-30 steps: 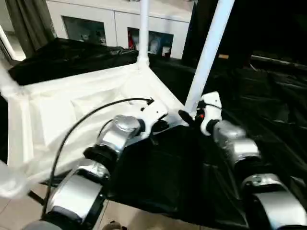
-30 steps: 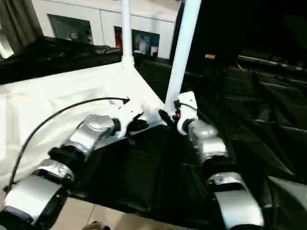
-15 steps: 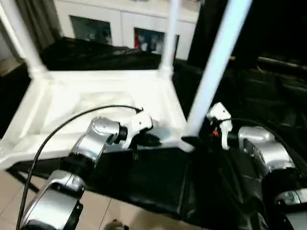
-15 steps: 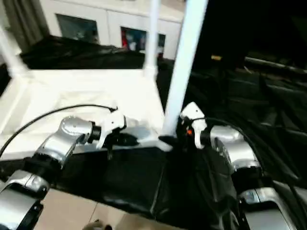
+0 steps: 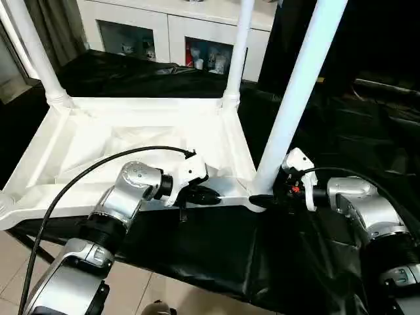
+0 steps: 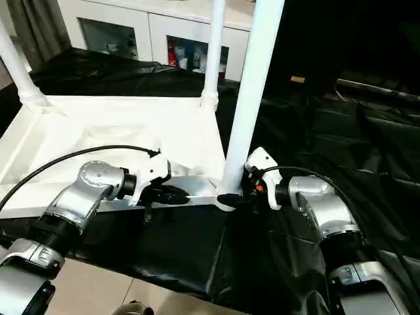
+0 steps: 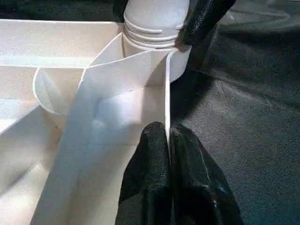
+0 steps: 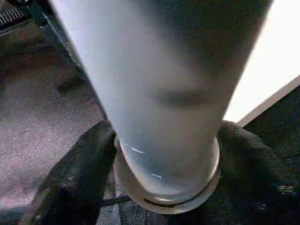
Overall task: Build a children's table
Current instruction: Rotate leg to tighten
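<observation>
White plastic upturned tabletop (image 5: pixel 131 141): left pincer (image 7: pixel 168 140) pinches its rim; right pincer (image 8: pixel 164 154) straddles the near round white leg (image 5: pixel 298 92). Twisting might cock that leg in its socket.

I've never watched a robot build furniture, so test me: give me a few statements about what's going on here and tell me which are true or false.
1. The table lies upside down, legs pointing up. True.
2. The left gripper pinches the table's thin edge. True.
3. The right gripper is closed on empty air. False: its fingers sit either side of the near leg, at its base.
4. The table rests on bare wood. False: it lies on black sheeting.
5. A white cabinet with glass doors stands behind. True.
</observation>
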Controlling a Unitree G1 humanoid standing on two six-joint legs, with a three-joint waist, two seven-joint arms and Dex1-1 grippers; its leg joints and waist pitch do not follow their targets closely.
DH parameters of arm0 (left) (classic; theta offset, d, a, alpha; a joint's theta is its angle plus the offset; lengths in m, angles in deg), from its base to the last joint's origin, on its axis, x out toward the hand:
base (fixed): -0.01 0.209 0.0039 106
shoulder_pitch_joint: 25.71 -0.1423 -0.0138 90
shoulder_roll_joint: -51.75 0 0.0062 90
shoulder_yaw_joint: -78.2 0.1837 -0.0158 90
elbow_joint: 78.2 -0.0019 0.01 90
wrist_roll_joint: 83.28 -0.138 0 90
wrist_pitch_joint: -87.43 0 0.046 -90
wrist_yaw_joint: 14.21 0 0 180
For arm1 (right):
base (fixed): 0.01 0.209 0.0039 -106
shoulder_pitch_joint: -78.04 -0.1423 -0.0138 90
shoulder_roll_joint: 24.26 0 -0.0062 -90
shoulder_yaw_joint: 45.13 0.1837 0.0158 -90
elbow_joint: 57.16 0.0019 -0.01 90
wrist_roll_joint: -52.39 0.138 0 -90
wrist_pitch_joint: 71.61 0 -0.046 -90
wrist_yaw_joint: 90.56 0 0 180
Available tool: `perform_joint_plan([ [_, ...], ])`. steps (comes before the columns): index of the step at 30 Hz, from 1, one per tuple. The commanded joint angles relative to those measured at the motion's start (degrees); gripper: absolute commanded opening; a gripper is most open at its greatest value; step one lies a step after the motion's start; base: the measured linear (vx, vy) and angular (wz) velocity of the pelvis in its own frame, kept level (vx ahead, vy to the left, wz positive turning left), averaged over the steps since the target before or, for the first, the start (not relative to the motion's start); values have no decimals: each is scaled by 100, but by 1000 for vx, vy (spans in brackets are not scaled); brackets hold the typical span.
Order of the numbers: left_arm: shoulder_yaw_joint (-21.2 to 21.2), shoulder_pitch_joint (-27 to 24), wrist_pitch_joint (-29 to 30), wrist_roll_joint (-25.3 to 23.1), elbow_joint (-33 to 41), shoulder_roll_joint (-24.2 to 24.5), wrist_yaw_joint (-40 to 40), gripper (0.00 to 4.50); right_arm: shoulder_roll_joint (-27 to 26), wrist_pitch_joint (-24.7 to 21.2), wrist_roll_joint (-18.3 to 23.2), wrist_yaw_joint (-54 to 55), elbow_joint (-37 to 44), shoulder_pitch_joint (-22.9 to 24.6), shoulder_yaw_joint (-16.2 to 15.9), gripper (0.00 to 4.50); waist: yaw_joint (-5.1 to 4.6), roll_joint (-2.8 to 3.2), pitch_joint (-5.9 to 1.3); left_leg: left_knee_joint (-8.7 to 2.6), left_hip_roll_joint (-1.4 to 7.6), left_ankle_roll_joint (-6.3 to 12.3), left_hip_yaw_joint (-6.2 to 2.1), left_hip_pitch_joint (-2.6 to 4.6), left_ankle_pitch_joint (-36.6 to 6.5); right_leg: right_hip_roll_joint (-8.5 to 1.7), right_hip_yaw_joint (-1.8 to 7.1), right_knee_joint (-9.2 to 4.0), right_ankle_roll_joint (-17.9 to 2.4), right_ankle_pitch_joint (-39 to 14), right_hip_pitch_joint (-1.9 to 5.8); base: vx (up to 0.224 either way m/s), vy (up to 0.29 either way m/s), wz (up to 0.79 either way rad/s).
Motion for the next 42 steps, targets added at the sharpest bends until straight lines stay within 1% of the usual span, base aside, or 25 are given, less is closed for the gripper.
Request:
perform_joint_plan([
  [1, -62, -17, -66, 396, 268, -169, 114, 0, -12, -84, 59, -63, 168, 73, -58, 297, -23, -88, -375, -401, 407, 210, -176, 94, -1115, -495, 360, -445, -1070, -1553, 266, 0, 0, 0],
  [4, -66, -33, -65, 380, 277, -175, 75, 0, -108, -49, 58, 114, 93, 88, 21, 285, -26, -92, -379, -397, 401, 224, -173, 98, -1084, -491, 357, -440, -1079, -1498, 263, 0, 0, 0],
  [6, -112, 58, -57, 221, 71, -281, -350, 0, -436, 68, -95, 1095, -523, -109, 293, 281, -41, -88, -374, -399, 396, 194, -175, 95, -1115, -501, 361, -452, -1073, -1591, 250, 0, 0, 0],
  [7, -112, 59, -57, 219, 68, -283, -355, 0, -438, 69, -97, 1104, -529, -111, 296, 280, -47, -81, -379, -399, 395, 167, -178, 102, -1130, -504, 361, -454, -1073, -1620, 239, 0, 0, 0],
  [8, -170, 235, -88, 13, -302, -462, -980, 0, -731, 54, -156, 2019, -1049, -287, 568, 279, -136, -88, -376, -424, 376, 41, -203, 77, -1199, -492, 340, -459, -1061, -1773, 247, 0, 0, 0],
  [9, -170, 235, -88, 13, -302, -462, -980, 0, -731, 54, -156, 2019, -1049, -287, 568, 278, -153, -82, -375, -429, 379, -11, -208, 99, -1261, -496, 337, -482, -1041, -1859, 239, 0, 0, 0],
  [10, -196, 324, -71, -80, -483, -554, -1294, 0, -861, 44, -146, 2371, -1212, -343, 687, 278, -163, -86, -385, -423, 386, -46, -214, 114, -1299, -508, 334, -477, -1041, -1874, 249, 0, 0, 0],
  [11, -238, 489, -27, -200, -803, -751, -1831, 0, -1140, -67, -86, 3184, -1494, -462, 962, 278, -205, -80, -368, -430, 391, -68, -205, 116, -1314, -486, 354, -480, -1056, -1817, 225, 0, 0, 0],
  [12, -243, 508, -21, -214, -840, -775, -1895, 0, -1174, -81, -79, 3283, -1525, -476, 995, 278, -210, -79, -371, -424, 374, -80, -201, 135, -1381, -500, 355, -501, -1035, -1883, 219, 0, 0, 0],
  [14, -342, 715, 152, -280, -1169, -1036, -2565, 0, -1449, -82, -58, 4180, -1786, -592, 1242, 277, -215, -89, -386, -422, 374, -101, -201, 125, -1306, -498, 357, -478, -1026, -1774, 235, 0, 0, 0],
  [16, -395, 969, 423, -399, -1524, -1408, -3453, 0, -1787, -28, 111, 5051, -2112, -761, 1548, 277, -203, -63, -393, -413, 372, -67, -183, 138, -1233, -497, 368, -472, -1075, -1561, 228, 0, 0, 0],
  [17, -373, 1020, 421, -428, -1599, -1500, -3610, 0, -1873, 25, 142, 5282, -2215, -819, 1631, 277, -184, -68, -401, -405, 367, -65, -172, 169, -1229, -495, 368, -479, -1095, -1514, 214, 0, 0, 0],
  [18, -341, 1056, 405, -436, -1657, -1601, -3669, 0, -1939, 75, 145, 5396, -2296, -875, 1652, 277, -181, -75, -403, -405, 366, -53, -174, 152, -1197, -497, 365, -468, -1110, -1454, 234, 0, 0, 0],
  [20, -305, 1132, 290, -479, -1800, -1758, -3740, 0, -2036, 218, 75, 5558, -2471, -992, 1655, 277, -158, -51, -412, -401, 364, 18, -170, 132, -1088, -487, 360, -449, -1103, -1231, 257, 0, 0, 0],
  [22, -256, 1176, 147, -533, -1885, -1821, -3718, 0, -2075, 300, 11, 5608, -2532, -1056, 1633, 277, -156, -68, -417, -404, 357, 75, -170, 120, -1001, -473, 355, -430, -1115, -1030, 271, 0, 0, 0],
  [25, -197, 1198, -43, -568, -1936, -1826, -3563, 0, -2081, 419, -76, 5492, -2510, -1097, 1568, 277, -153, -69, -400, -406, 349, 118, -167, 110, -1129, -487, 354, -467, -1051, -1218, 280, 0, 0, 0],
  [26, -150, 1212, -210, -587, -1985, -1772, -3463, 0, -2082, 574, -82, 5368, -2449, -1102, 1554, 277, -145, -70, -396, -416, 356, 100, -180, 111, -1218, -501, 352, -492, -987, -1434, 278, 0, 0, 0],
  [27, -106, 1235, -391, -614, -2056, -1735, -3444, 0, -2091, 695, -73, 5360, -2466, -1127, 1566, 333, -151, -68, -399, -422, 362, 83, -186, 112, -1226, -498, 353, -488, -967, -1453, 274, 0, 0, 0],
  [34, -66, 1211, -563, -592, -2019, -1609, -3223, 0, -1958, 956, -44, 5009, -2191, -1031, 1498, 383, -153, -76, -400, -421, 368, 154, -186, 93, -1152, -499, 353, -460, -1025, -1297, 287, 0, 0, 0],
  [35, -82, 1206, -680, -604, -2048, -1504, -3109, 0, -1780, 1014, -88, 4704, -1978, -957, 1402, 389, -159, -40, -399, -424, 378, 147, -189, 107, -1136, -496, 352, -453, -1073, -1239, 273, 0, 0, 0],
  [36, -91, 1198, -760, -602, -2053, -1449, -3031, 0, -1683, 1025, -98, 4483, -1876, -924, 1352, 398, -153, -69, -398, -412, 366, 199, -177, 94, -1177, -486, 354, -458, -1059, -1179, 295, 0, 0, 0],
  [38, -134, 1179, -844, -561, -2054, -1340, -2899, 0, -1434, 919, -132, 3916, -1665, -854, 1191, 425, -143, -66, -401, -404, 366, 265, -177, 85, -1106, -480, 351, -447, -1050, -1061, 310, 0, 0, 0],
  [40, -159, 1168, -891, -525, -2053, -1299, -2827, 0, -1315, 865, -163, 3628, -1574, -818, 1081, 431, -147, -66, -403, -394, 356, 298, -179, 77, -1070, -477, 346, -440, -1082, -1020, 319, 0, 0, 0],
  [41, -200, 1124, -960, -436, -2002, -1212, -2613, 0, -1049, 803, -244, 3002, -1278, -672, 811, 440, -153, -58, -404, -393, 363, 301, -178, 77, -1033, -485, 352, -430, -1106, -999, 312, 0, 0, 0],
  [42, -203, 1051, -1055, -363, -1902, -1097, -2330, 0, -745, 723, -256, 2372, -878, -473, 548, 440, -125, -73, -398, -377, 354, 403, -178, 66, -997, -466, 345, -434, -1076, -919, 341, 0, 0, 0],
])
